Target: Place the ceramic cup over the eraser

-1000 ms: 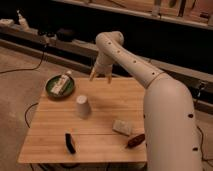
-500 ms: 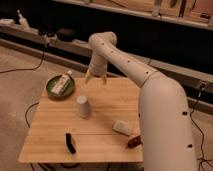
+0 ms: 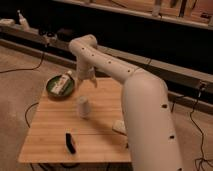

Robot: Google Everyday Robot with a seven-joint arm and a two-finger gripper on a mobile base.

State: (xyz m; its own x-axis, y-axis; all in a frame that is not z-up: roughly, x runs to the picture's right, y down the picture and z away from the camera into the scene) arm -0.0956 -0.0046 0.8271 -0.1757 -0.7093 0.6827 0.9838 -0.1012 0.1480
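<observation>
Single white arm (image 3: 131, 82) noted: its thick lower section fills the lower right foreground, and the link beyond it runs up and leftward to a rounded bend at upper left of centre. From that bend the wrist section (image 3: 84, 61) turns straight down. The gripper (image 3: 85, 78) hangs at its end, pointing downward, directly beneath the bend and left of the arm's bulk.

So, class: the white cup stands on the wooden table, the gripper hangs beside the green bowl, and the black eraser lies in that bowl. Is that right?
No. The camera view shows the eraser lying on the table near its front edge, not in the bowl. The cup does stand on the table, and the gripper hangs beside the bowl.
</observation>
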